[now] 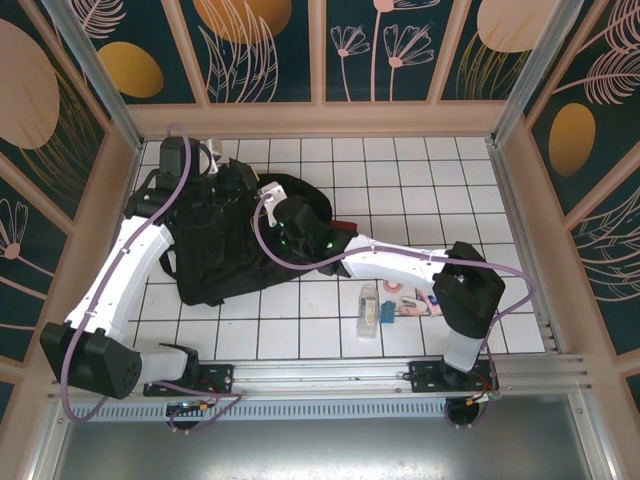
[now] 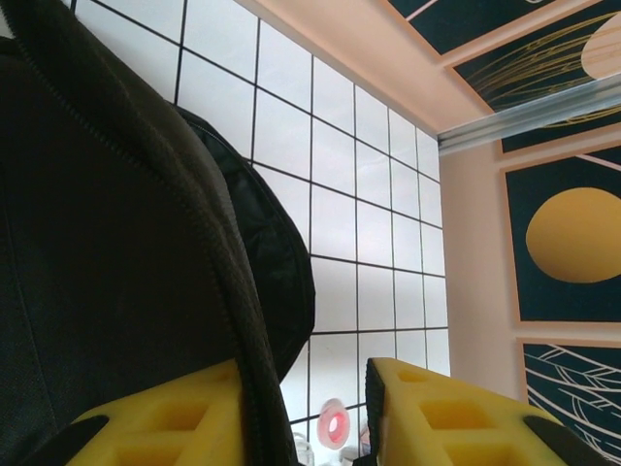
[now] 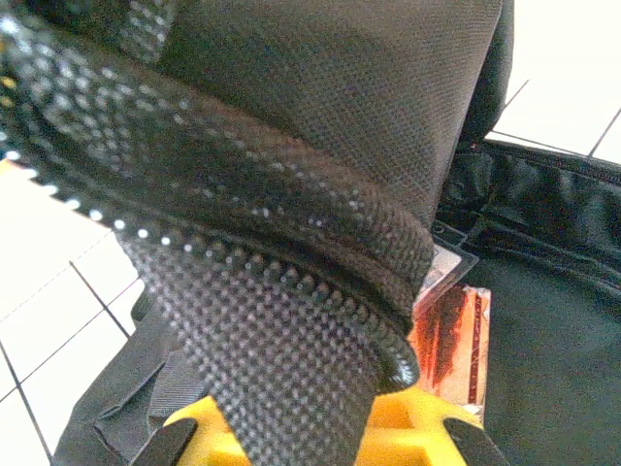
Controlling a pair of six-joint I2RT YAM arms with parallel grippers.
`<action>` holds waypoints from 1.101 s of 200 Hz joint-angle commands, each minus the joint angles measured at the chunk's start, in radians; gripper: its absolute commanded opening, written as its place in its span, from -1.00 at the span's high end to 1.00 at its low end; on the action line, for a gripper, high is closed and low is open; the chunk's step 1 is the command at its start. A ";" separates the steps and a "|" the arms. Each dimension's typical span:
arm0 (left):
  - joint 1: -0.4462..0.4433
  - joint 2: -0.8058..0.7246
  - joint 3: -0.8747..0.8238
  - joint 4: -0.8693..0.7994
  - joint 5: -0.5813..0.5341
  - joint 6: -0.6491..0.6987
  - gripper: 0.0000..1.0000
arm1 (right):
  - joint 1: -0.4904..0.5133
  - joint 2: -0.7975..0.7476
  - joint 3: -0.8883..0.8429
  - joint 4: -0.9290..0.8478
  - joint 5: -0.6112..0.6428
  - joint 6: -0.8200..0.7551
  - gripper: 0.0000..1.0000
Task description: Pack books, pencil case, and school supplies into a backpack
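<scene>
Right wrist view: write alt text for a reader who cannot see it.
A zip-edged flap of the black backpack rises from between the yellow fingers of the right end effector. Beneath it an orange book peeks out; white tiled table shows at left.

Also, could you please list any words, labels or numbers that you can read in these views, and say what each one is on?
No text is legible in any view.
Orange book, half hidden by the backpack: a dark cover picture, any print blurred.
Clear packet: too small to read.
Small items beside the packet: too small to read.
</scene>
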 commanded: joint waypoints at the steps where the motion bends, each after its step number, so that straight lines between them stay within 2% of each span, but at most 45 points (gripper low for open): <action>1: -0.004 -0.002 -0.036 -0.012 0.009 -0.002 0.29 | 0.007 0.010 0.055 0.064 0.025 0.008 1.00; 37: -0.005 0.005 -0.066 0.023 0.020 -0.019 0.30 | 0.007 0.015 0.058 0.059 0.017 0.022 1.00; 76: -0.008 0.014 -0.076 0.045 0.013 -0.018 0.42 | 0.010 0.019 0.052 0.071 0.009 0.034 1.00; 107: -0.010 0.042 -0.079 0.052 0.002 0.001 0.66 | 0.017 0.019 0.047 0.083 -0.001 0.034 1.00; 129: -0.009 0.053 -0.060 0.039 -0.011 0.029 1.00 | 0.023 0.024 0.054 0.077 -0.004 0.030 1.00; 134: -0.010 0.052 -0.050 0.031 -0.019 0.041 1.00 | 0.024 0.023 0.056 0.075 -0.009 0.028 1.00; 159: -0.010 0.043 0.018 -0.046 -0.092 0.114 1.00 | 0.026 -0.014 0.036 0.080 -0.024 0.026 0.30; 170: -0.009 0.036 0.050 -0.091 -0.130 0.154 1.00 | 0.026 -0.052 0.014 0.088 -0.044 0.018 0.09; 179: -0.007 0.024 0.066 -0.124 -0.161 0.185 1.00 | 0.023 -0.092 -0.004 0.097 -0.067 0.011 0.02; 202: 0.001 -0.007 0.083 -0.175 -0.230 0.238 1.00 | 0.000 -0.214 -0.085 0.123 -0.109 0.022 -0.02; 220: 0.003 -0.038 0.060 -0.177 -0.271 0.243 1.00 | -0.035 -0.325 -0.157 0.105 -0.060 0.072 -0.14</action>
